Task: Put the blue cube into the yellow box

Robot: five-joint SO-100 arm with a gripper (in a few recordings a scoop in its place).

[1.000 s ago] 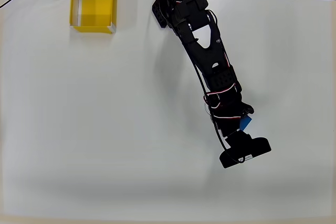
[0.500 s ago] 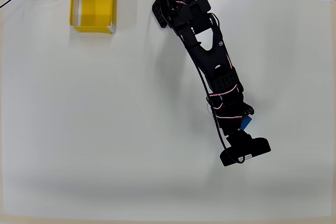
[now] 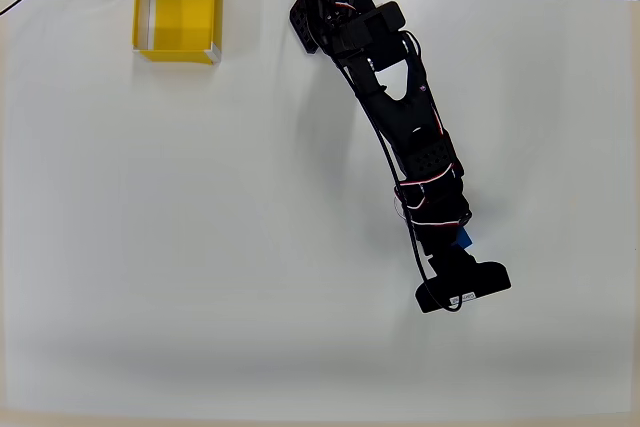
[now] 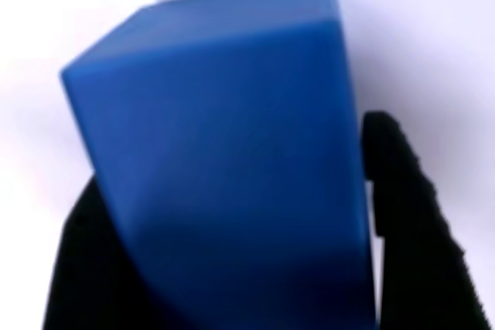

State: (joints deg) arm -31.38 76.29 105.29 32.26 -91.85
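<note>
Far from the yellow box (image 3: 177,17), down the worktop (image 3: 200,247), I see my fingers (image 4: 390,214) clamped on the blue cube (image 4: 224,160).

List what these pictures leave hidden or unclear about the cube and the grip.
- Blue cube: overhead view, a sliver beside the arm; the wrist covers the rest.
- Gripper: wrist view, the cube hides the fingertips and contact faces.
- Whether the cube is lifted off the table: cannot tell.

Matte black jointed plastic arm (image 3: 400,117), thin white-and-red cables along its links, small white label near the tip.
</note>
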